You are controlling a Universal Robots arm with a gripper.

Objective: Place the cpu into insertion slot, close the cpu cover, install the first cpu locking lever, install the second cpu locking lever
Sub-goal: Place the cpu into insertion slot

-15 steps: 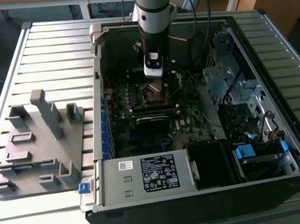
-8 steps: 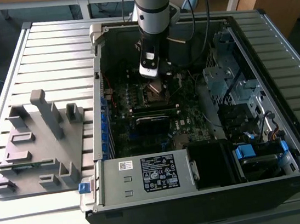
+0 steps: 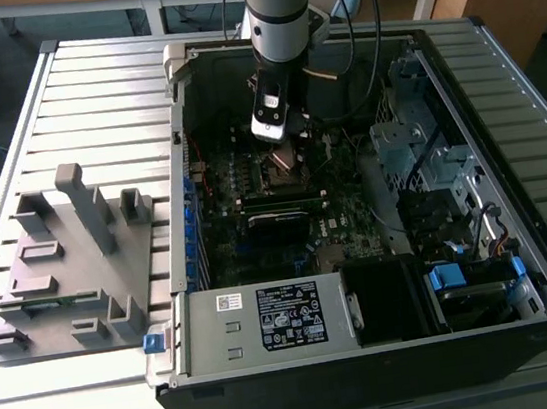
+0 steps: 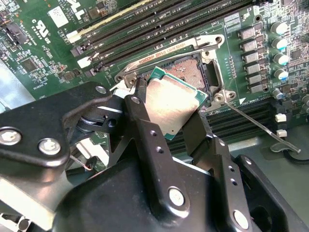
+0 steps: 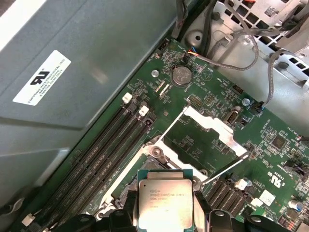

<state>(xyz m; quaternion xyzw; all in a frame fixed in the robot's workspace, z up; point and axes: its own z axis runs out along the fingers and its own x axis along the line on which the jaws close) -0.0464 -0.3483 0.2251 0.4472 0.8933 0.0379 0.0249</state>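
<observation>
An open computer case (image 3: 374,353) lies on a slatted metal desk (image 3: 56,82), from the middle of the desk towards the exterior view's right edge. A grey moulded fixture (image 3: 69,262) sits near the exterior view's left edge of the desk. The robot arm (image 3: 278,7) reaches straight down into the case from the desk's far edge, and its claw (image 3: 276,129) hangs low over the green circuit board (image 3: 260,252).

In both wrist views the claw (image 4: 170,108) (image 5: 164,215) is clenched on the cpu (image 4: 176,104) (image 5: 164,203), with a black finger (image 4: 145,125) pressed against each of two opposite edges. The chip's dull silver top faces up. In the second wrist view the cpu sits tilted and overlaps one side of the insertion slot (image 4: 190,72), whose brownish centre is partly uncovered. Whether the chip touches the slot cannot be told.

In the first wrist view the cpu cover (image 5: 217,126) stands swung open beyond the slot, with green board visible through its square window. A thin metal locking lever (image 4: 260,128) (image 5: 227,169) is unlatched and angles away from the slot's corner. Long black memory slots (image 4: 145,29) (image 5: 101,159) run alongside the slot.
</observation>
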